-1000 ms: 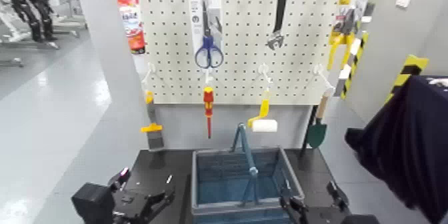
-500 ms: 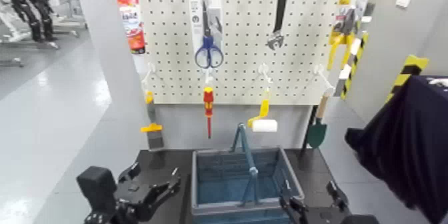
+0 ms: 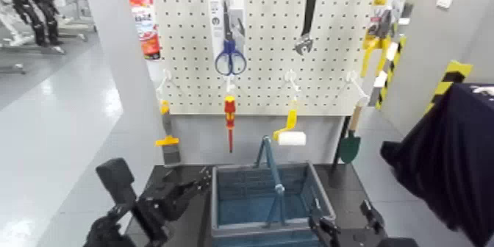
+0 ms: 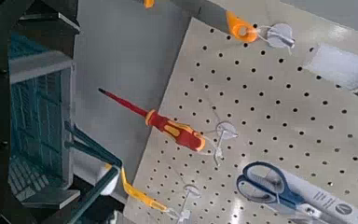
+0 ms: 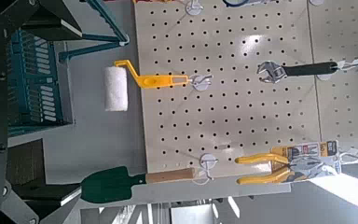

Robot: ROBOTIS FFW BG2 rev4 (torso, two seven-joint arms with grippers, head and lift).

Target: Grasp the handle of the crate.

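Left claw shifted toward crate — handle stands apart, to its right.

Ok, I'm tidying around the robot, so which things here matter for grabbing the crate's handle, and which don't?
For the job:
- handle
- crate
- left gripper, left of the crate
- right gripper, by the crate's right side

Not needed:
- screwdriver
- scissors
- wrench
- roller
- trowel
- pliers
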